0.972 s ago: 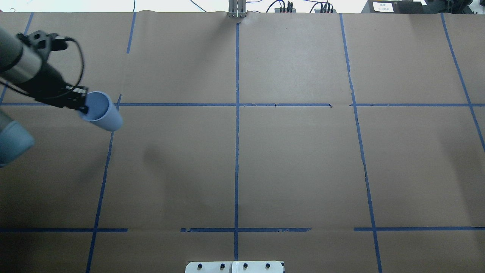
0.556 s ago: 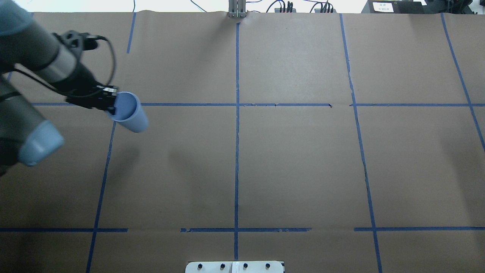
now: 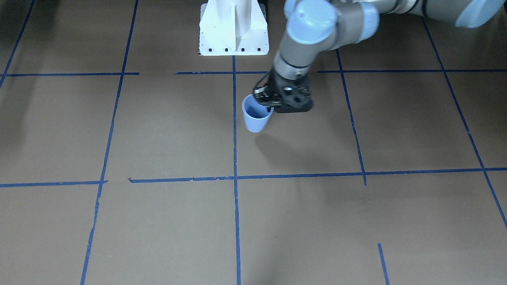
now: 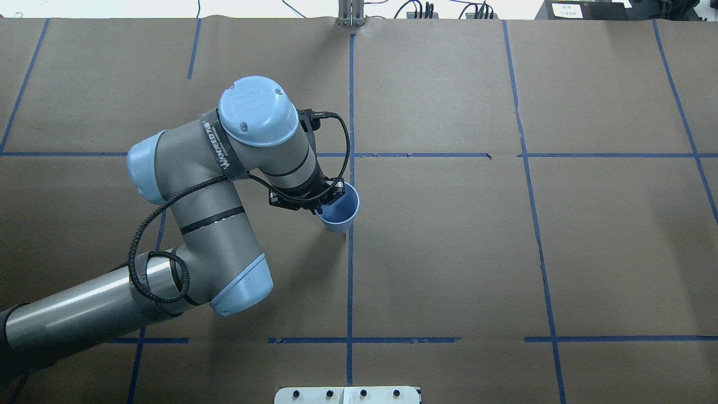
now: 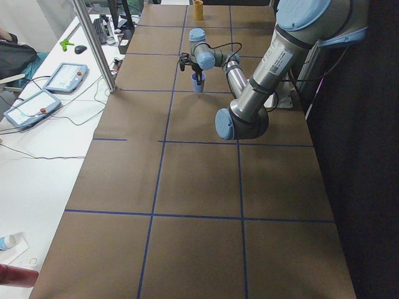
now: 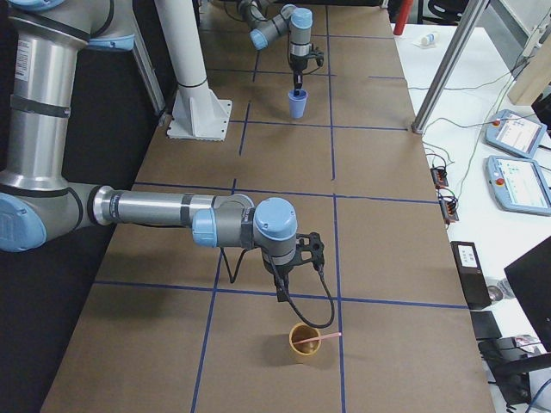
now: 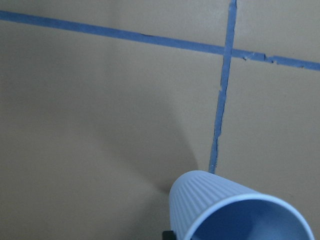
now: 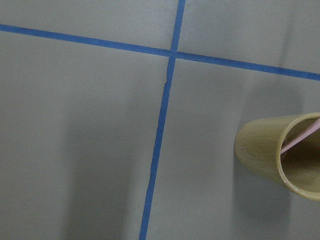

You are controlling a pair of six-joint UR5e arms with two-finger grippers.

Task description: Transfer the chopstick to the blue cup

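There are two cups: one blue cup [image 4: 339,212] and one tan cup [image 6: 304,342]. The tan cup holds one pink chopstick [image 6: 331,335], as far as that small, distant view lets me count. Two robot arms reach over the worktop [image 4: 449,252], the left arm [image 4: 213,224] and the right arm [image 6: 164,209]. Each carries one claw, so there are two in all, the left claw [image 3: 268,106] and the right claw [image 6: 281,294]. One white pedestal [image 3: 233,27] sits on the worktop, and two control tablets [image 6: 515,133] lie off to its side.

Brown paper [image 4: 449,252] covers the table, gridded with blue tape lines [image 4: 350,269]. White base plate [image 3: 233,29] sits at the robot's edge. An aluminium post [image 5: 93,43] stands upright at the table's edge. The white side table [image 5: 37,187] carries a teach pendant [image 5: 65,76], with a second pendant [image 5: 28,107] near it.
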